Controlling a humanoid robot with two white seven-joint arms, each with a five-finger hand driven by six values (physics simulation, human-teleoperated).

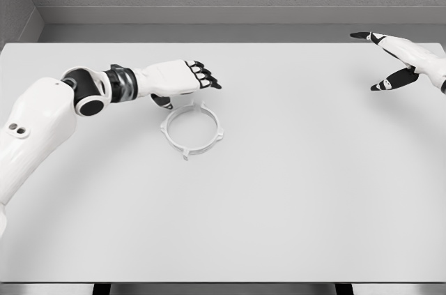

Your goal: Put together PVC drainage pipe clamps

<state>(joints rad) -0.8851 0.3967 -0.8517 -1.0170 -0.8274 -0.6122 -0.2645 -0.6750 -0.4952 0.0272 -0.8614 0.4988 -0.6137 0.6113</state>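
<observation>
Left hand (182,77) hovers just behind the white ring-shaped plastic pipe clamp (192,131) flat on the pale grey tabletop (293,190), fingers loosely extended, holding nothing, probably staged for a top grasp. Right hand (401,65) sits far off, spread wide and empty, likely keeping clear.

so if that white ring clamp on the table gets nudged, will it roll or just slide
The ring clamp lies flat on the table, so it would probably slide, not roll. Its thin, open band suggests it is light. The small lugs on its rim may catch the left robot hand.
</observation>
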